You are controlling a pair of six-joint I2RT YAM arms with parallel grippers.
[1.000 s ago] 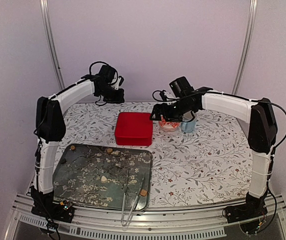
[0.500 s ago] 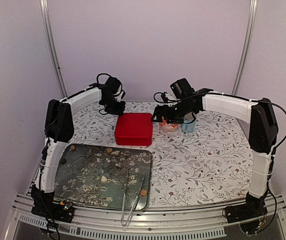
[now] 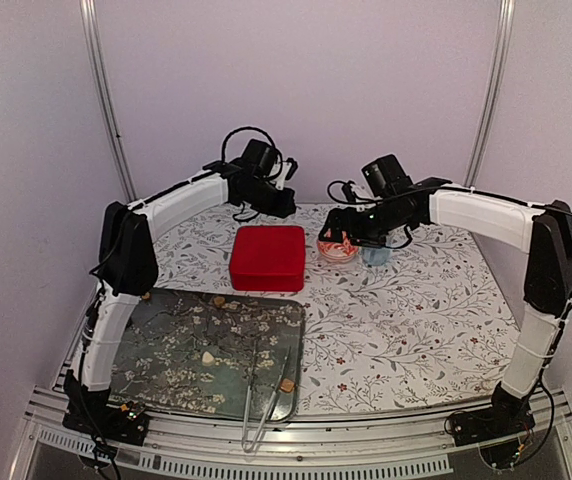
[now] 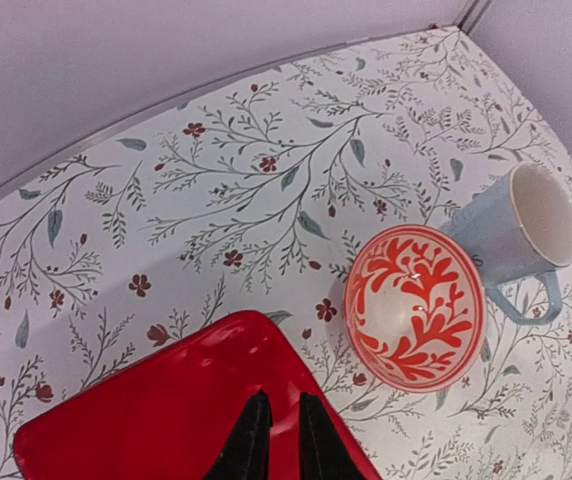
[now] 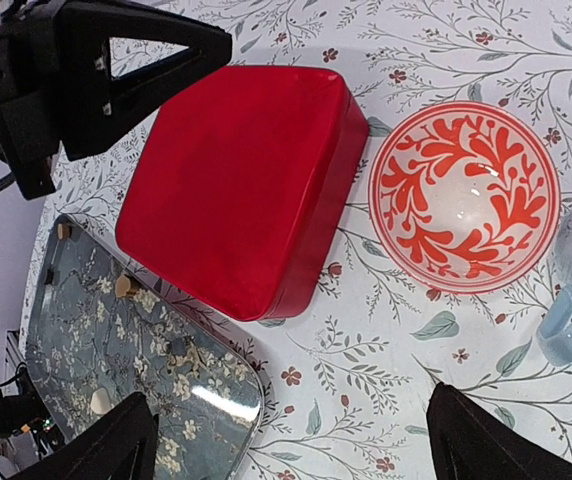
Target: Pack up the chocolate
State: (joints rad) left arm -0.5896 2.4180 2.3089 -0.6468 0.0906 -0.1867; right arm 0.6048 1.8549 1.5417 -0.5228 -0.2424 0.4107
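Small pieces of chocolate lie scattered on the floral tray; a caramel piece and a cream one show in the right wrist view. A closed red box sits behind the tray. My left gripper hovers over the box's far corner. Its jaws are nearly together, with nothing between them. In the top view it hangs at the back. My right gripper is spread wide and empty, above the table near the bowl.
A red-and-white patterned bowl stands right of the box, with a pale blue mug standing beside it. Metal tongs rest on the tray's near right corner. The back wall is close behind both grippers.
My left arm has swung from the far left rear rightwards to above the box's back edge. The right arm has drawn slightly right and back, still open.
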